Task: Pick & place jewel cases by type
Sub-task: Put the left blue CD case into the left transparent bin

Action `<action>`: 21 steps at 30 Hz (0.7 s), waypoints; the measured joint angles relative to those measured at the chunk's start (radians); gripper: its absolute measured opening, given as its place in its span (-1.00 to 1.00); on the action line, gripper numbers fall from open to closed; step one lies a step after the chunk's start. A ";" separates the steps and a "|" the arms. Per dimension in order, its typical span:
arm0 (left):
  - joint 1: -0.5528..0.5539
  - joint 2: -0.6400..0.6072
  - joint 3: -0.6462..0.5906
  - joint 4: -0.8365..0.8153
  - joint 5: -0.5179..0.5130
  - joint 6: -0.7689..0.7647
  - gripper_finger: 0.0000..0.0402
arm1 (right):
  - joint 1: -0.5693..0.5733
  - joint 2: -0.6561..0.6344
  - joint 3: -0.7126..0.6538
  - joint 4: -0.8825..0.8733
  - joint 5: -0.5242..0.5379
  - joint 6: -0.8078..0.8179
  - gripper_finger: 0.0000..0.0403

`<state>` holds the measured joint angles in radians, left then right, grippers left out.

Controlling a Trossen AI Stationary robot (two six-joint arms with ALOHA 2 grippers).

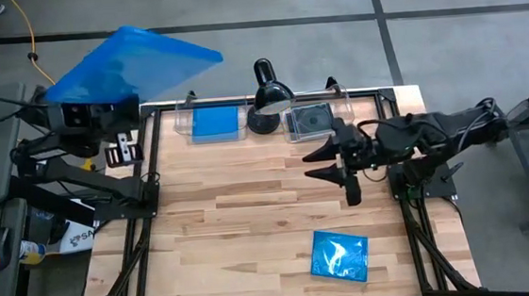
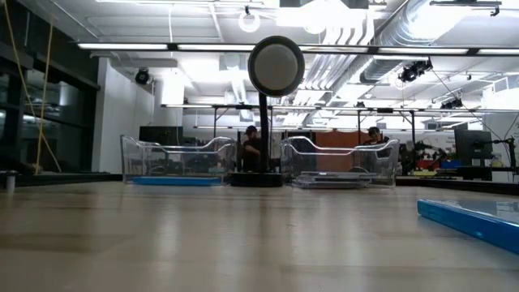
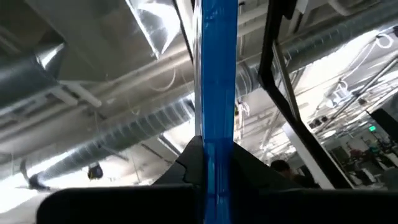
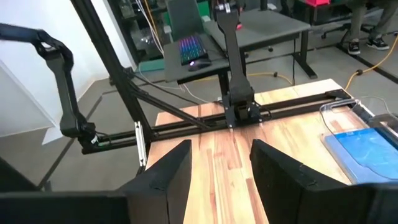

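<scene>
We see the left gripper (image 1: 101, 112) raised at ten o'clock off the table (image 1: 252, 234), clamped on a blue jewel case (image 1: 130, 61). The right gripper (image 1: 320, 160) waits at three o'clock, fingers apart and empty. Another blue case (image 1: 340, 255) lies at five o'clock. At twelve o'clock, the left bin (image 1: 213, 119) holds a blue case (image 1: 214, 124) and the right bin (image 1: 321, 117) a dark case (image 1: 310, 120).

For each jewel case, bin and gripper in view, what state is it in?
Left gripper: shut on blue case, raised off the table's left edge.
Held blue case: lifted, tilted.
Right gripper: open, empty.
Loose blue case: flat on table.
Left bin: holds blue case.
Right bin: holds dark case.
</scene>
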<state>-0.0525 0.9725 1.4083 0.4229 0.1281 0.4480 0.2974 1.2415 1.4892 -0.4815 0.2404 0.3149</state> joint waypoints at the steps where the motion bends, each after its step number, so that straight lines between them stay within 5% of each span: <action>1: 0.000 0.011 0.016 0.001 0.006 0.009 -0.89 | 0.000 0.006 0.000 0.000 0.000 0.001 -0.26; 11: 0.000 0.028 0.137 -0.526 0.016 0.221 -0.89 | 0.006 0.023 0.000 -0.009 0.015 0.044 -0.25; 21: 0.000 0.031 0.136 -0.675 -0.105 0.491 -0.89 | 0.006 0.023 0.000 -0.009 0.043 0.051 -0.25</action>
<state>-0.0525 1.0038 1.5444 -0.2521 0.0232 0.9394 0.3038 1.2648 1.4895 -0.4900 0.2837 0.3664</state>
